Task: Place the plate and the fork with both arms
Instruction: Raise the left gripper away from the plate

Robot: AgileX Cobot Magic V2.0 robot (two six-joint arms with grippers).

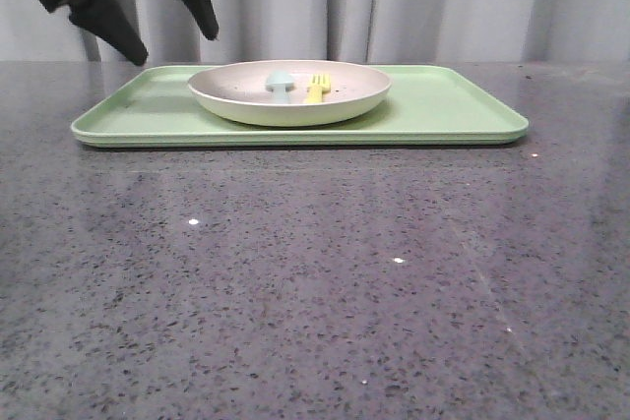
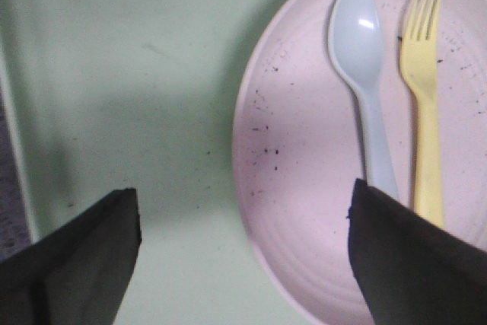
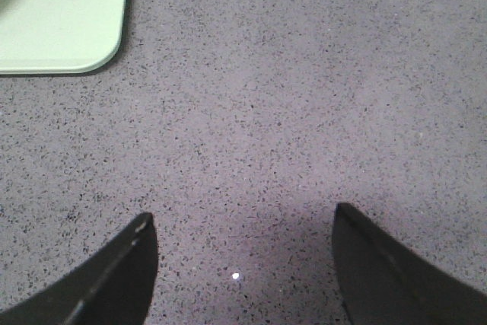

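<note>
A: Left gripper [image 1: 148, 17], finger state?
B: Spread wide, gripping nothing, raised above the tray's [image 1: 443, 105] far left corner, at about ten o'clock from the plate [image 1: 288, 95].
A: Right gripper [image 3: 243, 264]?
B: Likewise parted and unladen, over bare speckled tabletop [image 3: 304, 112]; it is unseen from the front.
A: Task objects?
B: Plate rests on the tray, left of centre. The fork [image 2: 424, 104] lies inside it, tines at twelve o'clock, just beside a pale blue spoon [image 2: 364, 74].

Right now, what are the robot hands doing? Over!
Left gripper open above tray, right gripper open over table. Fork lies in plate beside spoon. Nothing blocking.
</note>
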